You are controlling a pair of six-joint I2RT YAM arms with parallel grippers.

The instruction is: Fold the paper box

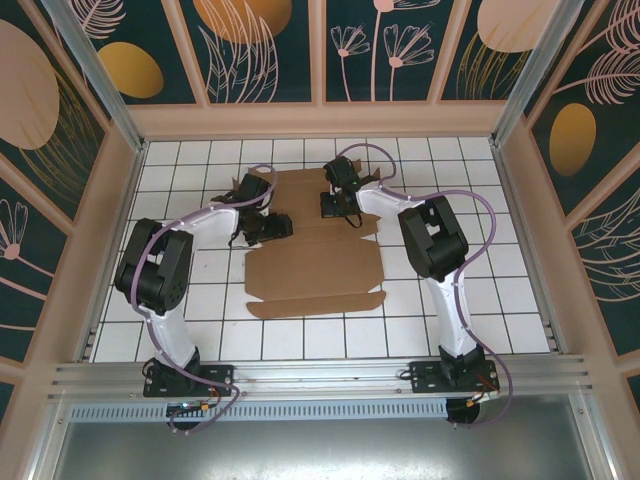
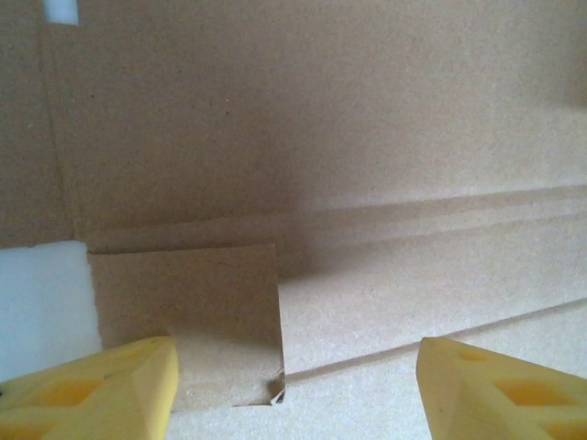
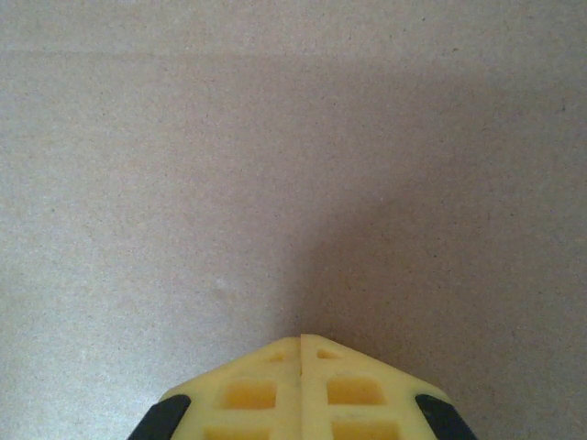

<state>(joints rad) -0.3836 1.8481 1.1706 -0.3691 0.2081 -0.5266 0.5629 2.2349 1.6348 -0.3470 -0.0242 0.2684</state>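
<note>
The paper box [image 1: 315, 270] lies as a flat brown cardboard sheet on the middle of the white tiled table, its flaps spread out. My left gripper [image 1: 272, 226] hovers low over the sheet's left edge. In the left wrist view its yellow fingers [image 2: 101, 390] stand wide apart, and my left gripper [image 2: 298, 367] is open over a small side tab [image 2: 188, 312] and crease lines. My right gripper [image 1: 336, 205] is at the sheet's far part. In the right wrist view my right gripper [image 3: 301, 344] is shut, its tips together and pointing at plain cardboard [image 3: 275, 165] with nothing held.
White tiled table [image 1: 460, 290] extends to the right and left of the sheet. Patterned enclosure walls stand on three sides. An aluminium rail [image 1: 320, 372] with both arm bases runs along the near edge. A patch of bare table [image 2: 41, 302] shows beside the tab.
</note>
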